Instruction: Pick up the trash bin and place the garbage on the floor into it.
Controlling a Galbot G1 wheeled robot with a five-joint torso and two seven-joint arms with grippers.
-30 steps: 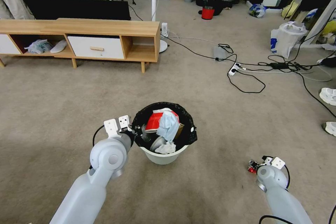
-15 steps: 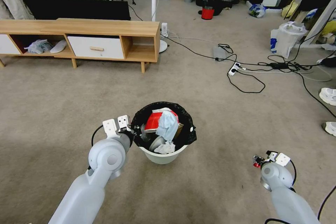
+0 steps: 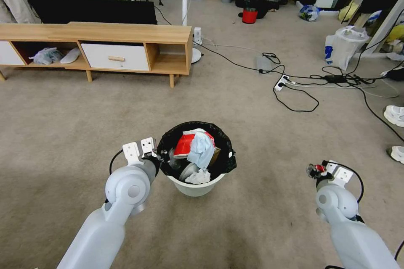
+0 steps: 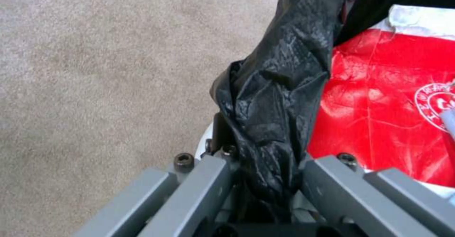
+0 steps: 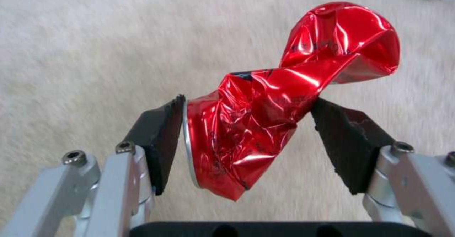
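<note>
The trash bin (image 3: 195,188) is small, round and white, with a black bag (image 4: 275,98) folded over its rim, and it stands on the carpet in front of me. Inside lie a red-white packet (image 3: 185,145), a light blue mask (image 3: 202,153) and a crumpled white tissue (image 3: 198,176). My left gripper (image 3: 162,162) is shut on the bin's rim at its left side, its fingers (image 4: 208,180) pinching the bag. To the right of the bin, my right gripper (image 3: 314,171) is shut on a crumpled shiny red can (image 5: 284,98), held above the carpet.
A low wooden cabinet (image 3: 126,46) stands at the back left. Black cables and a power strip (image 3: 282,83) cross the carpet at the right, near a white plastic shopping bag (image 3: 343,46) and shoes (image 3: 395,115). A red bucket (image 3: 250,15) sits far back.
My right gripper has lifted off the carpet with the red can and moved forward. The left arm and the bin have barely moved.
</note>
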